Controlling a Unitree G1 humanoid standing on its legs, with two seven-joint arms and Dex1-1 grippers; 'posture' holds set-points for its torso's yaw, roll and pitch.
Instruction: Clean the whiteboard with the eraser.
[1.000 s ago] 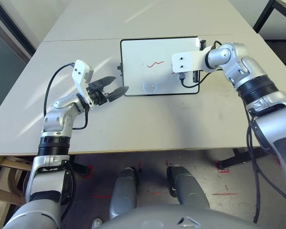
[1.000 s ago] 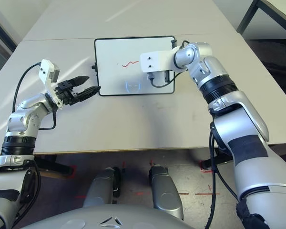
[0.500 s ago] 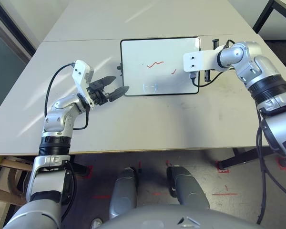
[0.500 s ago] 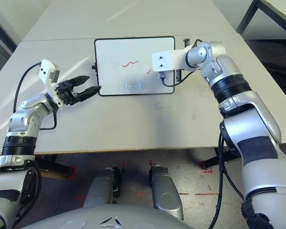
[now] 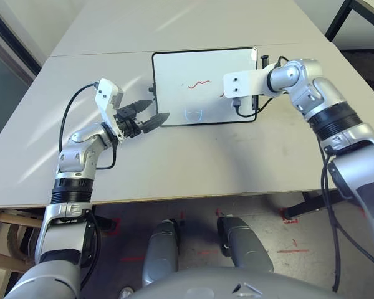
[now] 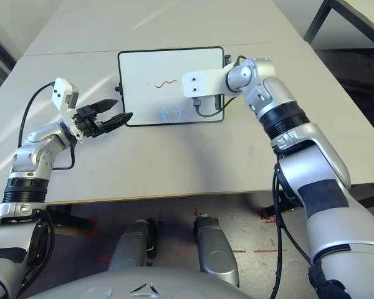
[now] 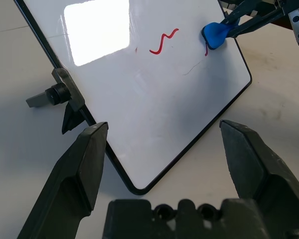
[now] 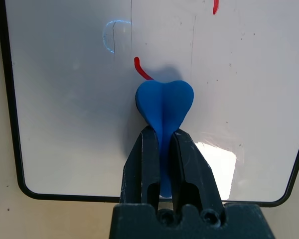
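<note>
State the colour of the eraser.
Bright blue bone-shaped eraser; the right wrist view shows it best.

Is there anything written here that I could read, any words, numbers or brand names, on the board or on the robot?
None: no word, number or brand is legible.
The black-framed white whiteboard carries just a red squiggle, a short red stroke and a faint blue round reflection, not letters.

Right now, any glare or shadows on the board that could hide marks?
Left wrist view: a bright window reflection on the whiteboard, clear of the red squiggle. Right wrist view: a smaller glare patch beside the right gripper; the eraser casts a soft shadow over the short red mark.
</note>
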